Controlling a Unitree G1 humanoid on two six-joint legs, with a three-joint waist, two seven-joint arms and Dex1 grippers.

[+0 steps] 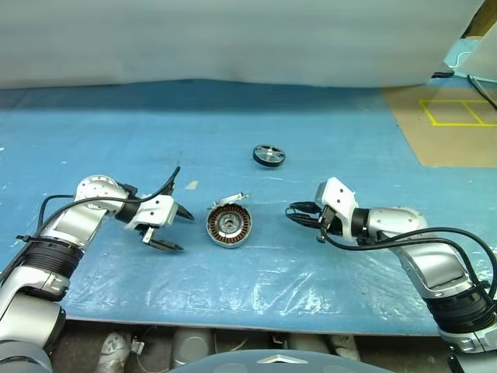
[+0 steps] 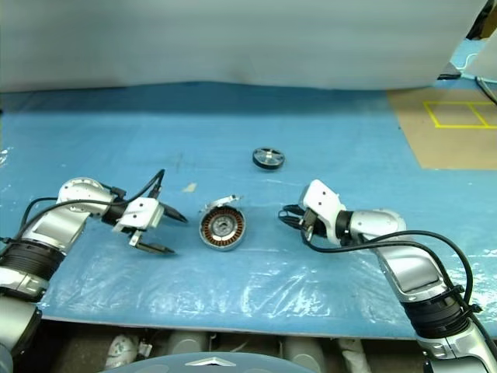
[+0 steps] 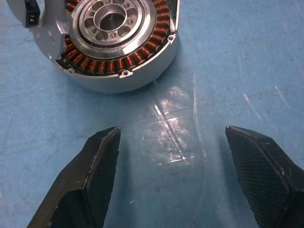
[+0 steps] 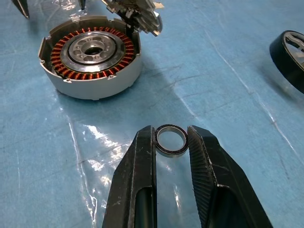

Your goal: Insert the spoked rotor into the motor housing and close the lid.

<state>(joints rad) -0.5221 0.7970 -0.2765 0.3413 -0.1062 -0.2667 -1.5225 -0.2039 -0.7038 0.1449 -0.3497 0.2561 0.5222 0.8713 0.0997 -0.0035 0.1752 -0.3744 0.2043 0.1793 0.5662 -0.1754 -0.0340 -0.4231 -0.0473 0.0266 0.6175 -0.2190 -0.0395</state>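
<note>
The motor housing (image 1: 229, 224) lies open on the blue table, its copper windings ringing a silvery hub (image 3: 111, 21). My left gripper (image 1: 185, 231) sits just left of it, open and empty, with its black fingers (image 3: 95, 175) pointed at the housing from a short way off. To the right of the housing, my right gripper (image 4: 171, 141) is shut on a small thin silvery ring with a black face (image 4: 167, 151). The spoked rotor (image 1: 269, 155), black-rimmed, lies flat farther back on the table, apart from both grippers. The lid stands open at the housing's far edge.
The open lid juts from the housing's far side. Glossy plastic film (image 1: 256, 280) covers the blue table (image 1: 93, 148) toward its front edge. A brown floor patch with yellow tape (image 1: 458, 116) lies at the back right.
</note>
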